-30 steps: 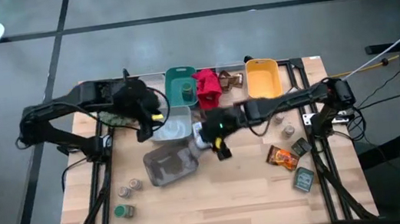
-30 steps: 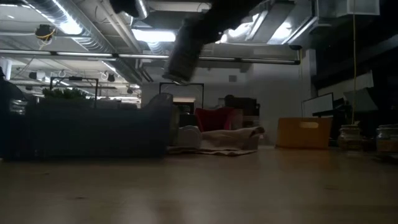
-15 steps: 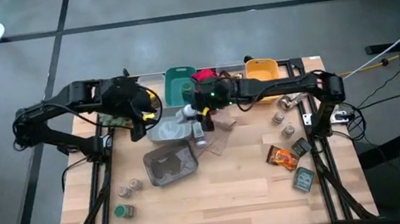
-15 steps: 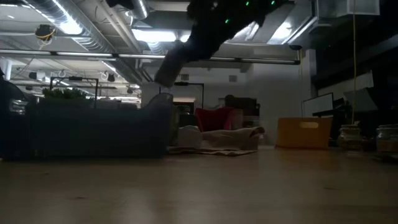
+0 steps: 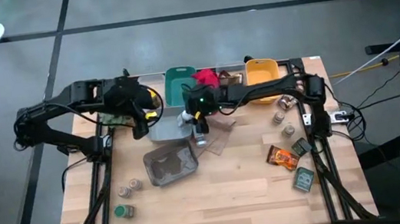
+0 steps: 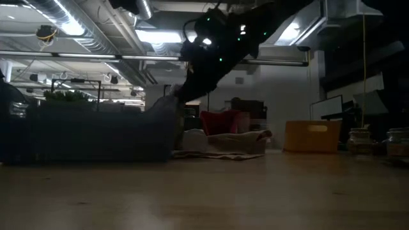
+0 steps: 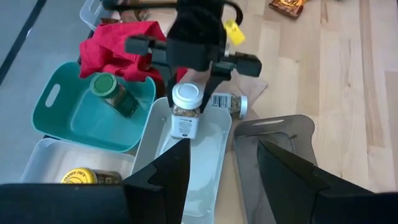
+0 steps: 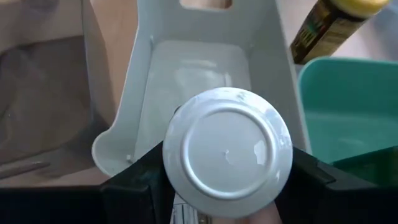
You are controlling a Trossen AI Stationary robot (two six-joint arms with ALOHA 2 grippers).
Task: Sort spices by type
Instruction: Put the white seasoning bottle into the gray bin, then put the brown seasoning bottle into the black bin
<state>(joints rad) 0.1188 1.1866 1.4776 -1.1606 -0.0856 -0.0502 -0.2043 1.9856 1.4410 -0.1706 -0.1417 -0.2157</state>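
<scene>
White-lidded jar (image 7: pixel 186 110) in right gripper (image 7: pixel 188 102) (over pale bin (image 7: pixel 205 163))

The wooden table (image 5: pixel 226 190) carries bins along its far edge (teal (image 5: pixel 179 86), yellow (image 5: pixel 263 78), white (image 5: pixel 171 125)), a grey bin (image 5: pixel 170 165) mid-table, jars (image 5: pixel 125 200) near the left corner, and packets (image 5: pixel 290 163) near the right edge.

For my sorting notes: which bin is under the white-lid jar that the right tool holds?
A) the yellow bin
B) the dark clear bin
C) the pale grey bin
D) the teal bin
C: the left wrist view shows the right tool holding the white-lid jar over the pale grey bin.
</scene>
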